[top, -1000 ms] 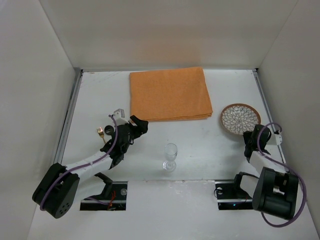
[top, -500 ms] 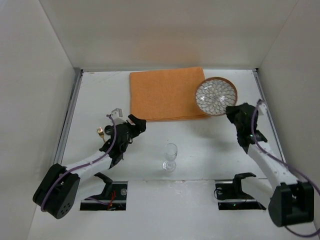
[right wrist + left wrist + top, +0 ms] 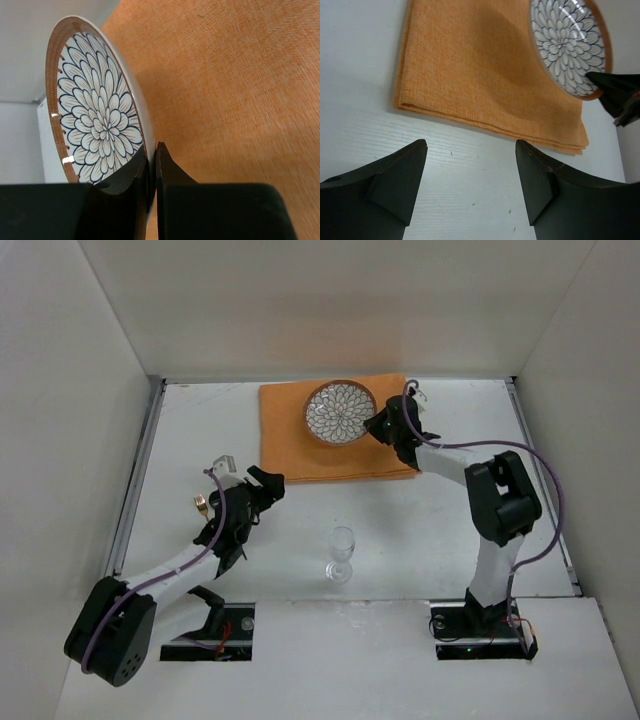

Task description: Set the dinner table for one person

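Two grippers: right gripper (image 3: 375, 426) pinches rim of plate (image 3: 340, 412), tilted above orange mat (image 3: 300, 450) at far side of dinner table (image 3: 420, 530); left gripper (image 3: 265, 483) wide apart w/ nothing inside, near mat's corner.

The mat (image 3: 300, 455) is showing a plain woven orange, and the plate (image 3: 340, 412) over its far part is displaying white petals outlined in dark lines, ringed by a brown rim. The surface (image 3: 420, 530) around the mat is reading as matte white, the stemmed glass (image 3: 342, 552) on the mat's near side is looking clear and colourless, and a small piece (image 3: 202, 504) to the mat's near left is glinting gold. The left gripper (image 3: 471, 150) and right gripper (image 3: 152, 157) are appearing black, their cables (image 3: 548, 502) purple.
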Robot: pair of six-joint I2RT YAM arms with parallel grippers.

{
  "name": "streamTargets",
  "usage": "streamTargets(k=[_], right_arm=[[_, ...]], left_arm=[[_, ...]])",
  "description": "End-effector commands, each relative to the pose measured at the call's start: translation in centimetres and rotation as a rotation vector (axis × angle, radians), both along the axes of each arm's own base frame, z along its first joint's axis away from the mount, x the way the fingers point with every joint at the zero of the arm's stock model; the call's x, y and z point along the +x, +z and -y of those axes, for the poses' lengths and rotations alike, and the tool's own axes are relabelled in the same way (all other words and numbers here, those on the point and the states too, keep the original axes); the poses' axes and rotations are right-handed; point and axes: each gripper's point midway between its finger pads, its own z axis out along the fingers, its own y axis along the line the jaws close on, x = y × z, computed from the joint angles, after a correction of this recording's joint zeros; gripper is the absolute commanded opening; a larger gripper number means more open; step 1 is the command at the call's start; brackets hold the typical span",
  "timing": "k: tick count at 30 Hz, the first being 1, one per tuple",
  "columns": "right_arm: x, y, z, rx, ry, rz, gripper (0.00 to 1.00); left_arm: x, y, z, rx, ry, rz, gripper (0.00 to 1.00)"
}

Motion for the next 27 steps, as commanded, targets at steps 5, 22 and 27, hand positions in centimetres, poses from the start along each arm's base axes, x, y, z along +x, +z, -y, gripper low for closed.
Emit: streamTargets(k=[5,22,27], right_arm=[[4.9,7.4,-4.1,0.179,-0.011,0.213,0.04],[2.8,-0.3,-3.9,0.154,-0.060,0.046,0.59],[0.0,1.9,-2.4,0.093,-0.025,0.084,0.70]], left_arm=[[0.5,1.8,-0.8,-0.017,0.031,0.065,0.70],[0.5,1.5,-0.4,-0.018,0.023,0.050,0.69],[0.6,1.2,-0.3,-0.015,0.021,0.038,0.69]])
